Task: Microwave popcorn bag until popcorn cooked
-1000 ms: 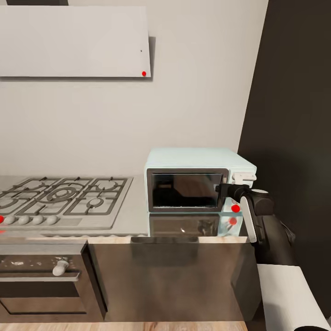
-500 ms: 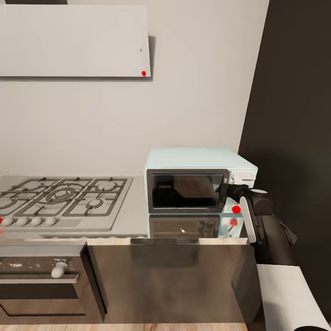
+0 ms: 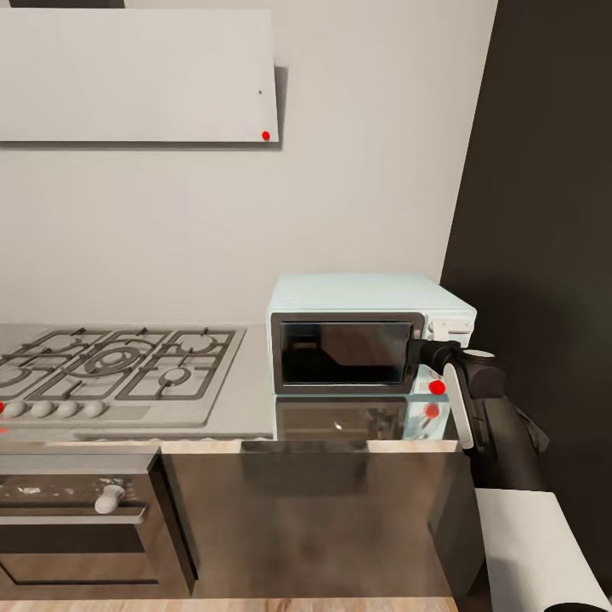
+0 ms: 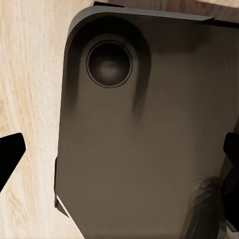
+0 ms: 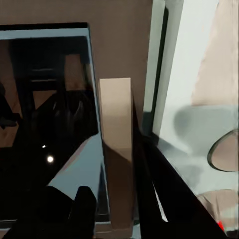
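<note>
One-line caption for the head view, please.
Right gripper at the closed microwave door's right edge, on the countertop beside the hob.

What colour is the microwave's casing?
Pale mint-blue microwave, clearest in the head view.

The microwave is a small pale blue box with a dark glass door, and the door is closed. It sits on the shiny grey countertop, at 3 o'clock from the stove.

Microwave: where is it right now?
Head view: the microwave sits on the countertop, right of the gas hob, with the right gripper at its door edge.
</note>
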### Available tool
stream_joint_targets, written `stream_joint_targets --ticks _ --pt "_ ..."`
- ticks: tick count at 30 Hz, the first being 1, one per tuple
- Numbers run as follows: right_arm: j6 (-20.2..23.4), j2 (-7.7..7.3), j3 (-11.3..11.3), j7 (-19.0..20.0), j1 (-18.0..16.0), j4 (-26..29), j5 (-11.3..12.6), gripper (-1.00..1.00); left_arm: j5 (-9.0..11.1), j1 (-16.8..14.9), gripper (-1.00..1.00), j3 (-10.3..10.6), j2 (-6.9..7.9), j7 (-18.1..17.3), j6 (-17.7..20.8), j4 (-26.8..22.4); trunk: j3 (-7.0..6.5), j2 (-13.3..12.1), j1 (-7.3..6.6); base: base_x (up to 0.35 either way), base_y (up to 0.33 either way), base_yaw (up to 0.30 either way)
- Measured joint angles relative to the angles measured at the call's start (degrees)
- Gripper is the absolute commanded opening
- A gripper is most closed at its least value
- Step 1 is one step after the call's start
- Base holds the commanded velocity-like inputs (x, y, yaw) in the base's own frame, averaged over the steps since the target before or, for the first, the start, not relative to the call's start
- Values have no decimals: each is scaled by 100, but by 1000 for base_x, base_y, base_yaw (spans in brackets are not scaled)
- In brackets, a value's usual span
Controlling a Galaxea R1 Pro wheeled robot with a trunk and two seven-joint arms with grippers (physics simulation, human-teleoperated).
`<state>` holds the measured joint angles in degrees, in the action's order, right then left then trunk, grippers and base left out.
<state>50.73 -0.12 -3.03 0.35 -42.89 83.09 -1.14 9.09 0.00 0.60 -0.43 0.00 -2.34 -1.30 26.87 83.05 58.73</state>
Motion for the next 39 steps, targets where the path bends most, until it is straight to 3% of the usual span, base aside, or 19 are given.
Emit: stream_joint_targets --ticks 4,11,19,34,35,37,39 --pt "1 -5 -7 -16 -1 0 -72 -100 0 0 100 0 0 0 0 0 0 0 0 0 0 0" --pt "-3 1 1 -146 0 0 49 -100 21 -1 100 -16 -1 -2 -4 1 0 0 1 -39 10 0" --pt "8 1 -15 -198 0 1 -269 -100 50 1 100 -49 -8 24 -9 -2 0 0 3 -284 128 0" --pt "7 -6 -649 -157 -4 32 -241 -100 20 1 100 -41 -17 40 -9 -1 -1 0 2 -241 202 0" --pt "1 13 -618 -199 0 -21 -452 -100 22 15 100 -40 -11 33 -11 -12 1 0 0 0 0 0" --pt "-11 14 -666 -155 -2 33 -276 -100 23 15 100 -38 -11 32 -12 -6 -2 -1 0 0 0 0" --pt "-3 12 -678 -142 0 38 -254 -100 24 15 100 -39 -10 32 -12 -7 -2 0 -1 0 0 0"
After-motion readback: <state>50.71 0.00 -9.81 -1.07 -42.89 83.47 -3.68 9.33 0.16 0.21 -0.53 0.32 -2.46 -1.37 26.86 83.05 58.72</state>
